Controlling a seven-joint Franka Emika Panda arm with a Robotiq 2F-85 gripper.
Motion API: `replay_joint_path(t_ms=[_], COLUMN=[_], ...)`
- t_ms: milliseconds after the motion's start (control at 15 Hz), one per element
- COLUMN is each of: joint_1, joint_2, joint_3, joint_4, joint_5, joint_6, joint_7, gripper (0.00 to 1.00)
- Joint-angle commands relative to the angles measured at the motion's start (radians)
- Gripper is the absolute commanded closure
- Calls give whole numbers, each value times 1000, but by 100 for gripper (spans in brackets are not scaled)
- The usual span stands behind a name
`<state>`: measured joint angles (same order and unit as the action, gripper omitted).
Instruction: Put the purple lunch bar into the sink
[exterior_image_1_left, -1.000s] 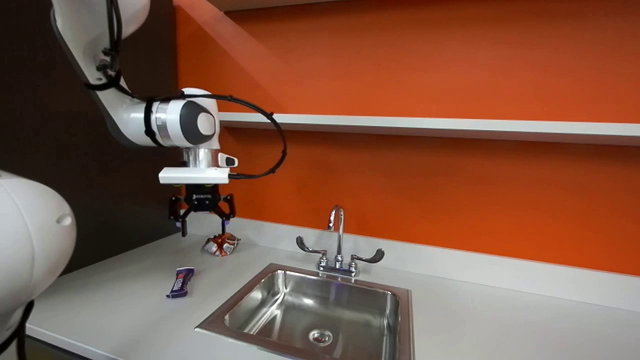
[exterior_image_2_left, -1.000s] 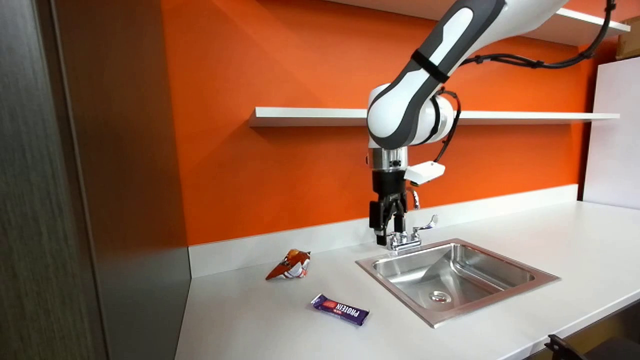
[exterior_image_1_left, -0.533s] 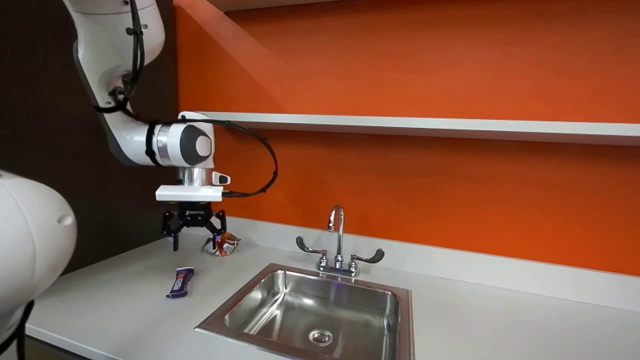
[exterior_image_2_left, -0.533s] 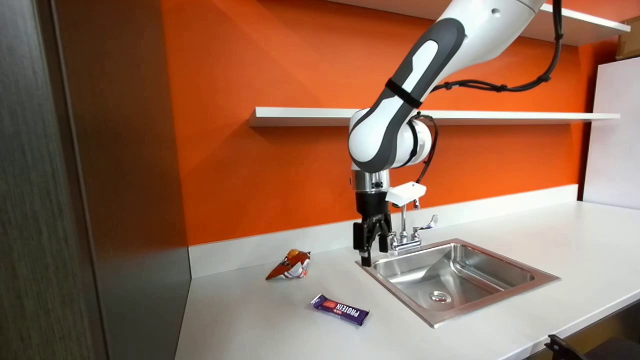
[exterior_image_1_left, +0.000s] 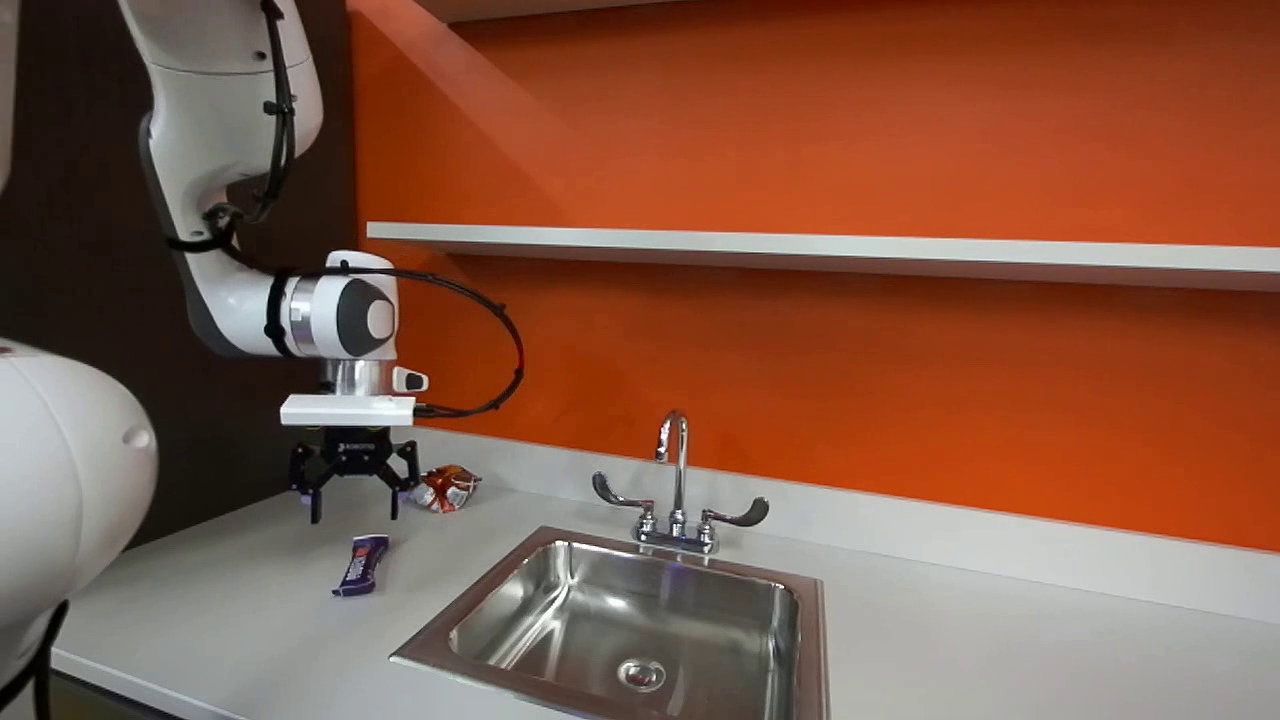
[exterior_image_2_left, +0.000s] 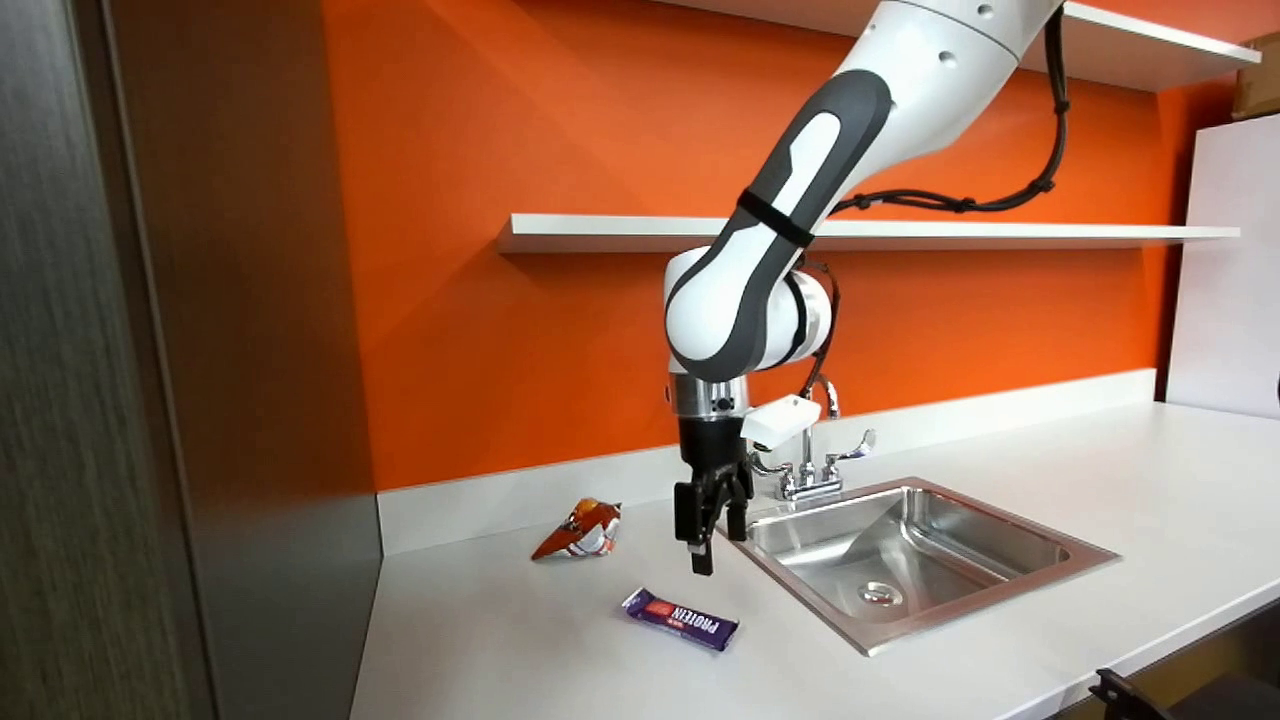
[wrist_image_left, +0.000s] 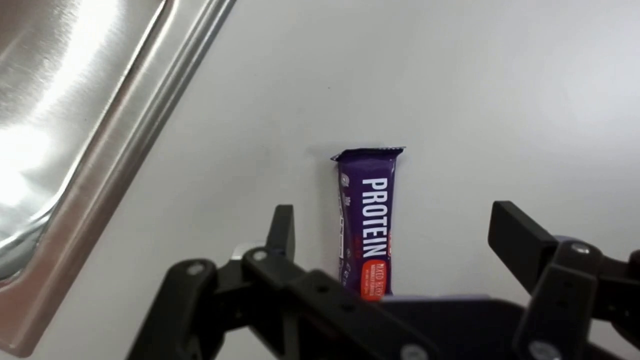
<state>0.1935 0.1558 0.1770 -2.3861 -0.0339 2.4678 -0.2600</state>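
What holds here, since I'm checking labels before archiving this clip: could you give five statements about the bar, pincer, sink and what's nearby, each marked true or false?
1. The purple bar lies on the countertop. True.
2. The bar is gripped. False: the pincer is open and apart from it.
3. The faucet at the sink has two handles. True.
4. The orange packet lies in the sink. False: it is on the countertop.
5. The word PROTEIN is printed on the bar. True.
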Motion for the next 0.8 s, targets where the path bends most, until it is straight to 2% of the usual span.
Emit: replay_joint_path(t_ms=[0, 733], joint_1=[6, 26], joint_2=[64, 198], joint_3=[21, 19], joint_4=[35, 77], joint_5=[-7, -46], joint_6=[46, 143], joint_7=[30, 55], gripper=[0, 0])
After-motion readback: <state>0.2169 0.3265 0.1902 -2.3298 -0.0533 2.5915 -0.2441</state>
